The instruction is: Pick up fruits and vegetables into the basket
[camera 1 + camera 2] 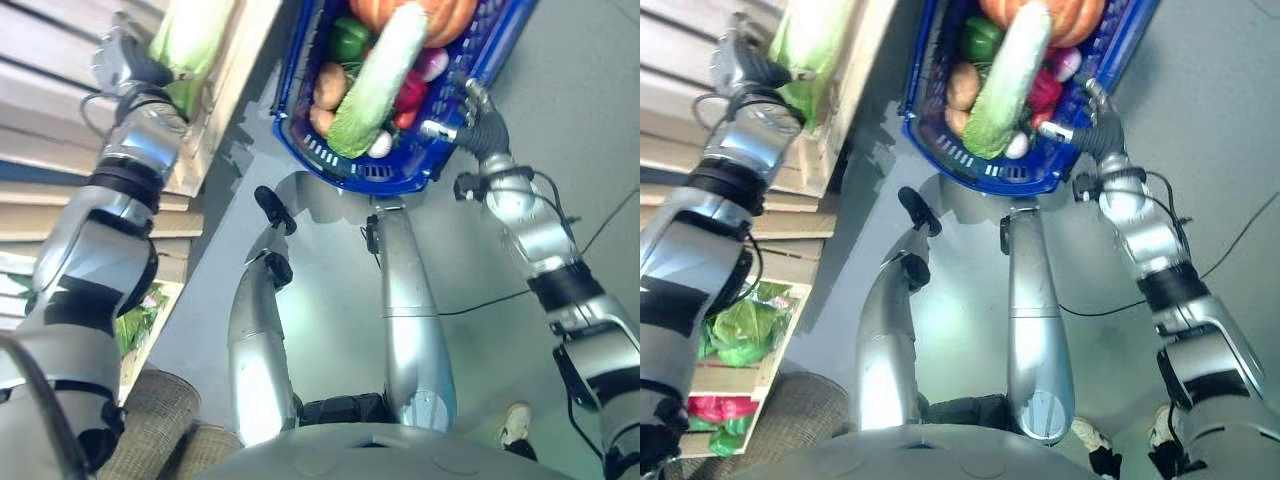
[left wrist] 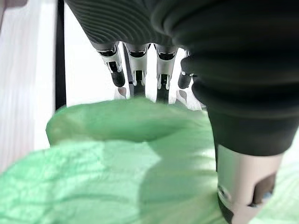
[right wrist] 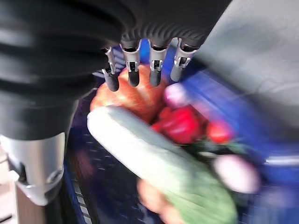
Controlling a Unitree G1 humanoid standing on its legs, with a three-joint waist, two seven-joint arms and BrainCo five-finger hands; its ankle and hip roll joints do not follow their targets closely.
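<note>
Blue basket: landmark; sits on the grey floor, well filled.

Right hand: at the basket's right rim, nearest corner. In its wrist view the fingers hang loosely straight above the contents, open and holding nothing.

Contents, from the near wall of the basket outward:
- Long pale-green cabbage, lying diagonally across the top of the load, leafy end toward the near wall.
- Small white round item, just beside the cabbage's leafy end; kind cannot be told.
- Two brownish potato-like pieces, on the basket's left side, touching the cabbage.
- Red pepper, on the right side, beside the cabbage.
- Purple-white bulb, just past the red pepper.
- Green pepper, left side, beyond the potatoes.
- Orange pumpkin, at the far end, under the cabbage's tip.

Wooden crate shelf: left of the basket, close to it.

Left hand: at the shelf, on a second pale-green cabbage. In its wrist view the fingers reach over the leaves and the thumb lies against them; whether they clamp it I cannot tell.
</note>
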